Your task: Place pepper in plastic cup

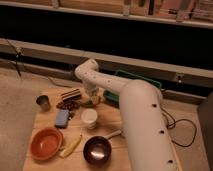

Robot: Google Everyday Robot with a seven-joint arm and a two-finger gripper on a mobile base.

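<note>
My gripper [95, 98] hangs down from the white arm at the back of the wooden table [115, 122], just behind the plastic cup. The plastic cup [89, 118] is white and round and stands upright in the middle of the table, a short way in front of the gripper. A small dark green shape, the pepper [85, 104], sits at the gripper's lower left edge. I cannot tell whether it is held or lies on the table.
A small grey metal cup [43, 103] stands at the left. A brown packet [70, 94] and a blue block [62, 118] lie near it. An orange bowl [45, 143], a yellow banana [71, 146] and a dark bowl [97, 150] sit at the front. A green bin [135, 80] is at the back right of the table.
</note>
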